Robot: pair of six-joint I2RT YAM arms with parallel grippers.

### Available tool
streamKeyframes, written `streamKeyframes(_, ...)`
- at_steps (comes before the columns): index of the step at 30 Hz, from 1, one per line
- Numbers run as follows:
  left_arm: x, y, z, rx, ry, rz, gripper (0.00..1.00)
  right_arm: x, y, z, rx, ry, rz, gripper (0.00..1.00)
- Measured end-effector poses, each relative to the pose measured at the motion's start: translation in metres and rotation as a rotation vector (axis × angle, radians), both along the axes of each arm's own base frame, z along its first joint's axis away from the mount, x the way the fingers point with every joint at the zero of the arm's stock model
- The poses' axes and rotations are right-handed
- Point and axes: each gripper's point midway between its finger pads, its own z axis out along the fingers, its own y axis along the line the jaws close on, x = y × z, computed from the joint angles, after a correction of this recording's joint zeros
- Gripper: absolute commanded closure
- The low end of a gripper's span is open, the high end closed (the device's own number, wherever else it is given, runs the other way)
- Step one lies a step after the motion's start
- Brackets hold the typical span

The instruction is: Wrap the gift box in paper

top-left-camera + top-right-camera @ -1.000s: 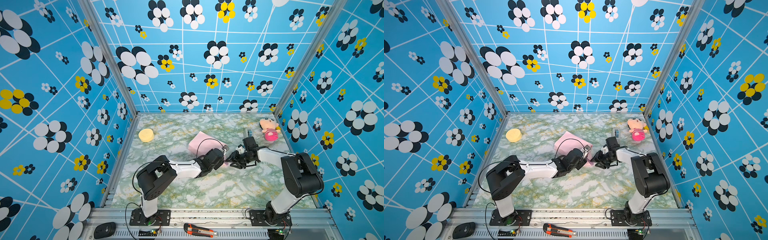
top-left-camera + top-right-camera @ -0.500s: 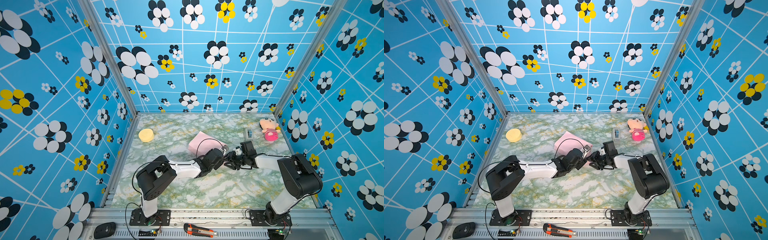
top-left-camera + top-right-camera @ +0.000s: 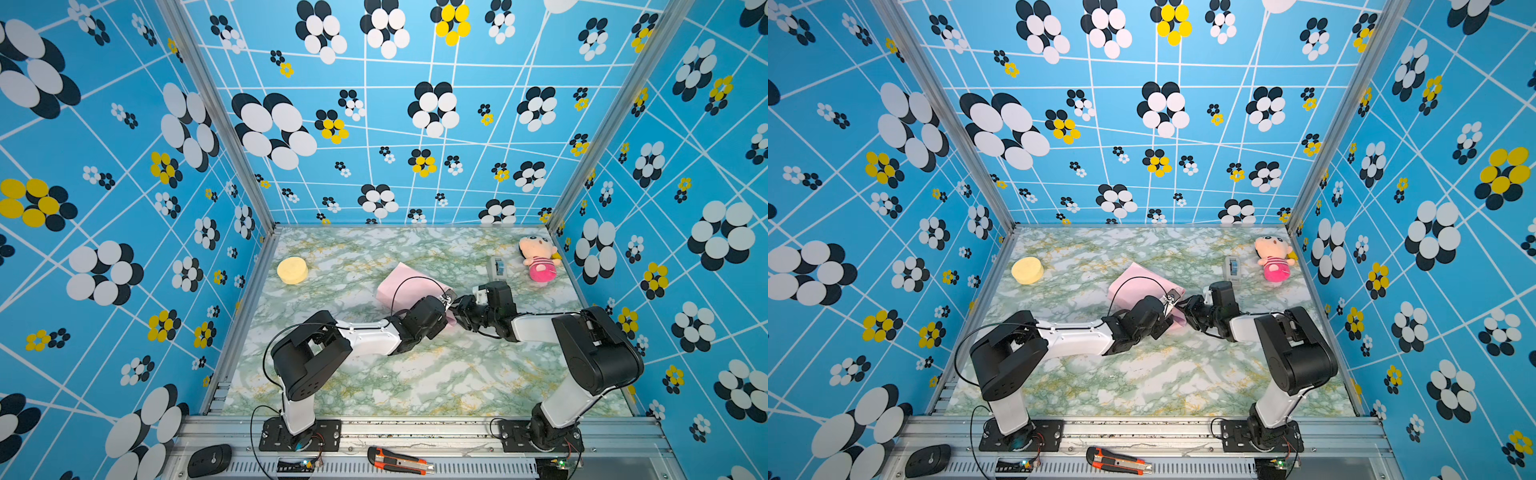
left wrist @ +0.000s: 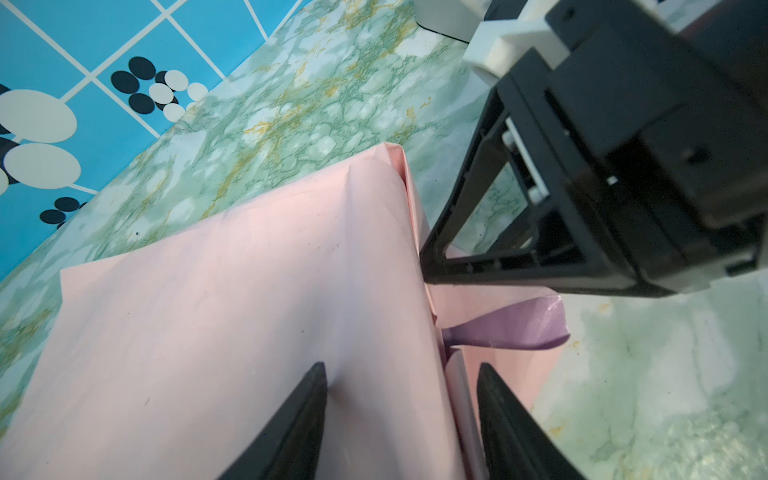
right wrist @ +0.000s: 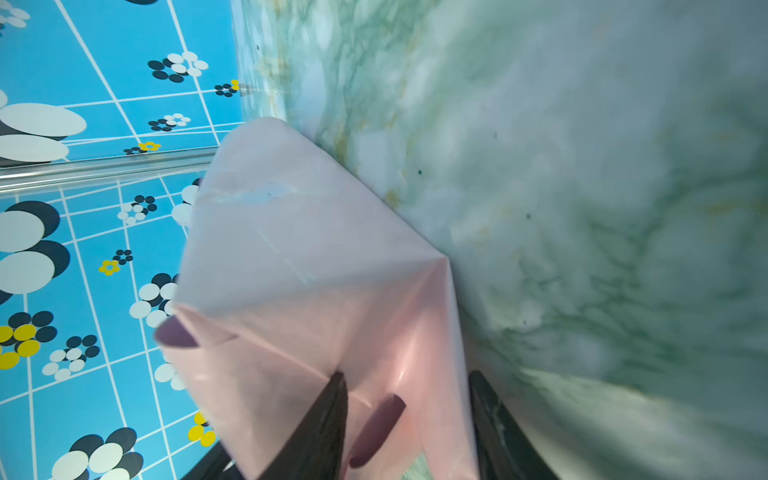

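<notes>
The paper [image 3: 405, 282] [image 3: 1138, 278] lies folded, pale pink side out, over a boxy shape in the middle of the table; the gift box itself is hidden under it. In the left wrist view my left gripper [image 4: 401, 370] is open. One finger [image 4: 307, 415] presses the paper's [image 4: 232, 299] top and the other stands past its edge. A lilac flap [image 4: 511, 328] curls out at the side. My right gripper [image 5: 407, 378] is open, its jaws straddling a loose pink side flap [image 5: 299, 257]. In both top views the two grippers [image 3: 446, 301] [image 3: 457, 309] meet at the package's near right corner.
A yellow round sponge [image 3: 292, 270] sits at the back left. A grey tape dispenser [image 3: 496, 266] and a plush doll [image 3: 538, 257] stand at the back right. A box cutter [image 3: 399, 460] and a mouse [image 3: 209, 459] lie on the front rail.
My right gripper has moved slightly toward the back at the package's side flap. The left arm has stayed where it was.
</notes>
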Motion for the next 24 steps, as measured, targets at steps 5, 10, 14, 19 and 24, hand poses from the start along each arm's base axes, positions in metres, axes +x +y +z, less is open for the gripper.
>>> streamKeyframes(5,0.000,0.000,0.000,-0.002,0.001,-0.002,0.42,0.000,0.001,-0.001,0.014,-0.001,0.021,0.62)
streamKeyframes(10,0.000,0.000,0.000,-0.003,0.001,-0.002,0.42,-0.010,0.005,-0.004,0.030,0.033,0.061,0.79)
streamKeyframes(14,-0.001,0.000,0.001,-0.006,0.003,-0.007,0.38,-0.015,0.005,-0.007,0.037,0.073,0.061,0.92)
streamKeyframes(19,-0.003,0.001,0.003,0.010,0.004,-0.027,0.28,-0.014,0.007,-0.005,0.070,0.102,0.034,0.99)
streamKeyframes(24,-0.004,0.008,0.023,0.005,0.002,-0.049,0.21,-0.014,0.006,-0.005,0.079,0.124,0.012,1.00)
